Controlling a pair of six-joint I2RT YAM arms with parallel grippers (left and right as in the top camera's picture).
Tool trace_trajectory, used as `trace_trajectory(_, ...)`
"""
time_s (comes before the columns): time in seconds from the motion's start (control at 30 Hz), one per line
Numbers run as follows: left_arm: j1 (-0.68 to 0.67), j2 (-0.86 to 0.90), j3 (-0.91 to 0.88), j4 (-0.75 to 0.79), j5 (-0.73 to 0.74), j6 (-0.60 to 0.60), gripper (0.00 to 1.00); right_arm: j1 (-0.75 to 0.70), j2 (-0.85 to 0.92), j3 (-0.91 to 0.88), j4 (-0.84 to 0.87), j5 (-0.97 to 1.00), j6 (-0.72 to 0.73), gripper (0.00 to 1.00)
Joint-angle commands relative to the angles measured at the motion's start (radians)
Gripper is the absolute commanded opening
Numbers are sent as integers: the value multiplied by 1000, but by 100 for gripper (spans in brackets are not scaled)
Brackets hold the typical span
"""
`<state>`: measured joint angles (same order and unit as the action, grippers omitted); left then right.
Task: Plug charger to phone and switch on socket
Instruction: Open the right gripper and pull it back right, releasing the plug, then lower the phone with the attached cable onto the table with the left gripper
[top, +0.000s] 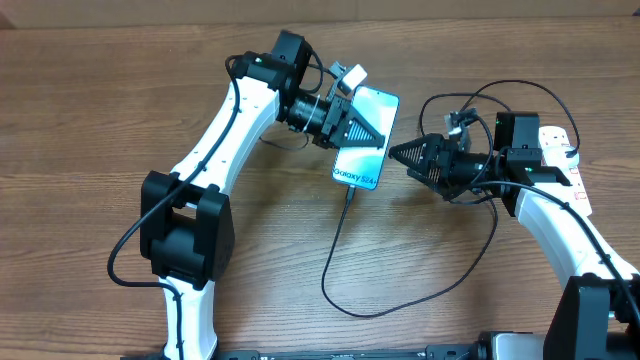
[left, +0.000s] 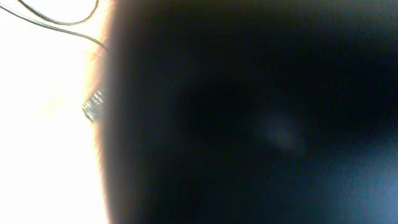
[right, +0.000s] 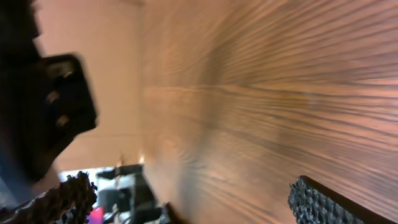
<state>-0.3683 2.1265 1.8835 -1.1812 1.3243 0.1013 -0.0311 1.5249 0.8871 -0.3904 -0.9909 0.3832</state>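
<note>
Lowest in the overhead frame, the charger (top: 335, 245) makes a wide loop across the desk (top: 100, 100). It sweeps down to the lower centre, then right and up toward the right arm. Its other run climbs from the loop to the lower short edge of the phone (top: 360, 165), where the tip meets the frame. Whether the tip is seated cannot be told.

The phone lies at the upper centre, screen lit and tilted on a diagonal. The left end effector (top: 375, 133) is closed and lies over the upper left part of the screen. Whether it pinches the phone's edge is not clear. The right end effector (top: 398, 153) points at the phone's right long edge from just beside it, apart from it.

Farther right, the socket (top: 553, 140) shows as white patches, partly hidden under the right arm.

The right wrist view settles what the overhead cannot. Its fingers (right: 59, 199) stand wide apart at the lower corners, with only bare wood grain between them. The left wrist view is almost filled by a dark blur with a blue tint at the lower right. Thin dark strands (left: 56, 20) cross its glaring upper left.
</note>
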Motion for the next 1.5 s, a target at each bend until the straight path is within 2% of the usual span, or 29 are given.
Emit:
trace_trajectory(0.0,4,-26,3,-32,63,204,4,-3,-10,16,-8,94,-50,100)
trace_trajectory(0.3,4,-26,3,-126,63,429,4,-3,-10,16,-38,167,-75,100)
trace_trajectory(0.63,1,-26,3,-132,-42,455,4,-3,-10,16,-52,169,-79,100)
trace_trajectory(0.8,-1,-26,3,-180,-74,569,4,-3,-10,16,-54,188,-79,100)
trace_trajectory(1.47,-2,-26,3,-205,-158,566,4,-3,-10,16,-76,191,-127,100)
